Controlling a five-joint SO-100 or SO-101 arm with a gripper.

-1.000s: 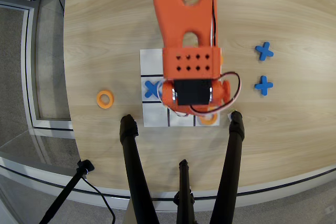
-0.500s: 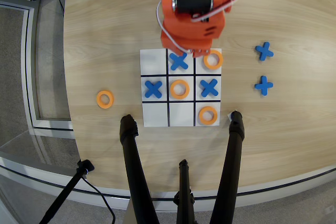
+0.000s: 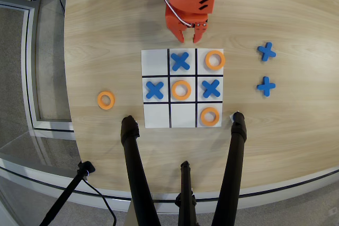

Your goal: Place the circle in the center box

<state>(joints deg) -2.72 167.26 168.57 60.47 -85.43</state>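
An orange ring, the circle (image 3: 181, 89), lies flat in the center box (image 3: 174, 80) of the white 3x3 board (image 3: 156, 114). Two more orange rings sit in the top right cell (image 3: 214, 60) and the bottom right cell (image 3: 210, 116). Blue X pieces fill the top middle (image 3: 180, 61), middle left (image 3: 154, 90) and middle right (image 3: 211, 88) cells. My orange gripper (image 3: 189, 38) hangs above the table just past the board's top edge, fingers slightly apart, holding nothing.
A spare orange ring (image 3: 106, 100) lies on the wood left of the board. Two blue X pieces (image 3: 267, 52) (image 3: 266, 86) lie to the right. Black tripod legs (image 3: 135, 168) (image 3: 233, 162) cross the near side of the table.
One second ago the arm covered the board's middle. It has drawn back toward the top of the view, uncovering the ring lying in the middle cell.
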